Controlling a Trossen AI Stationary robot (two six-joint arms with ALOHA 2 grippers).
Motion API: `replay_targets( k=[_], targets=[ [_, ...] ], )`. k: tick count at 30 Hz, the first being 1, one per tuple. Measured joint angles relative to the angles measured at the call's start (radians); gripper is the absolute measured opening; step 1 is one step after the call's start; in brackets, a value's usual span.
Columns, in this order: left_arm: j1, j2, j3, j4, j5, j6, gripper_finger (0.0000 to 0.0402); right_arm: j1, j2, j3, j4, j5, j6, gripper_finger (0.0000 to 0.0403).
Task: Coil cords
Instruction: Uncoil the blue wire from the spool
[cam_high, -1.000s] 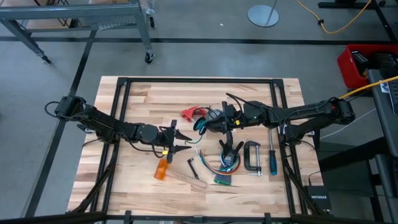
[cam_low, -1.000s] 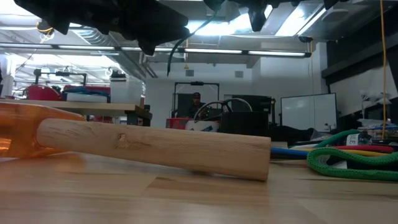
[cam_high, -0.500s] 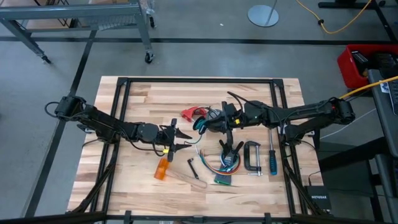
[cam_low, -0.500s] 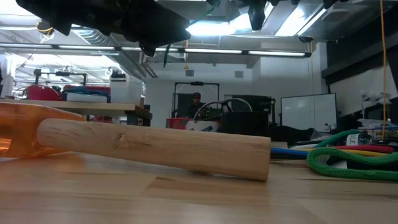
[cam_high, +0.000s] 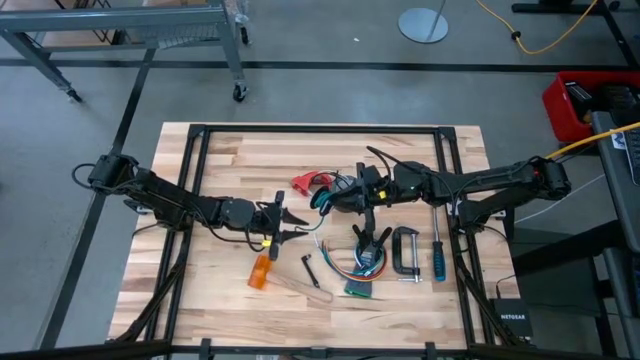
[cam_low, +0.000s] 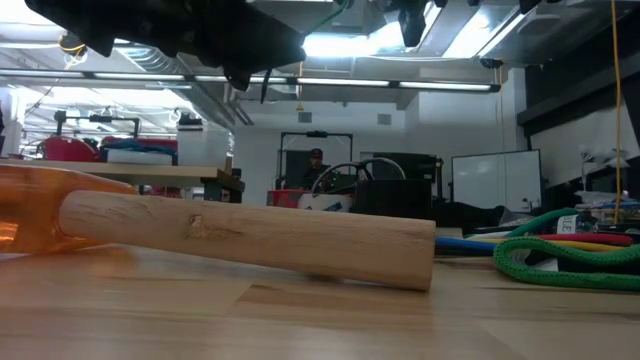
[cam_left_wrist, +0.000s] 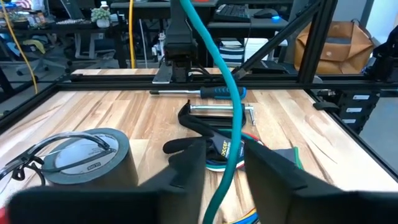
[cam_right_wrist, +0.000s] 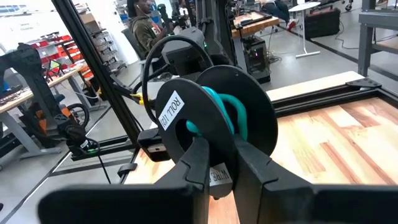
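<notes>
My right gripper (cam_high: 330, 200) is above the table's middle, shut on a black round reel (cam_right_wrist: 211, 118) wound with teal cord (cam_right_wrist: 230, 112). The teal cord (cam_left_wrist: 233, 106) runs from the reel across to my left gripper (cam_high: 298, 227), which is open; the cord passes between its two fingers (cam_left_wrist: 227, 180). A red plastic piece (cam_high: 305, 182) with thin dark cord lies on the table just beyond both grippers. A bundle of coloured cords (cam_high: 360, 265) lies toward the near edge. My right gripper pinches the reel's disc at its lower rim (cam_right_wrist: 219, 138) between its two fingers. The reel stands on edge and is lifted clear of the table. My left gripper: the cord passes through the open gap, and I cannot tell whether a finger touches it.
A grey tape roll (cam_left_wrist: 87, 158) stands near the left gripper. A C-clamp (cam_high: 405, 250) and a blue-handled screwdriver (cam_high: 437, 255) lie at the right. An orange tool with a wooden handle (cam_low: 250, 235) and a small black piece (cam_high: 310, 270) lie near the front.
The slack length of teal cord hanging below the grippers has been drawn upward and now hangs shorter. Both arms have stayed about where they were.
</notes>
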Motion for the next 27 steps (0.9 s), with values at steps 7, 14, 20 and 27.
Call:
replay_targets(
  k=[7,14,20,27],
  targets=[
    [0.002,0.0,0.0,-0.008,0.001,0.019,0.0011,0.0,0.0,0.0,0.003,-0.107,0.013,0.0044],
    [0.03,0.0,0.0,-0.006,-0.08,-0.017,0.0004,0.022,0.03,0.0,0.007,-0.203,0.026,0.0044],
    [0.077,0.0,0.0,0.027,-0.142,-0.091,0.0002,0.068,0.1,0.0,0.004,-0.202,0.024,0.0044],
    [0.116,0.0,0.0,0.117,-0.142,-0.087,0.0001,0.08,0.159,0.0,-0.039,-0.158,0.023,0.0044]
  ],
)
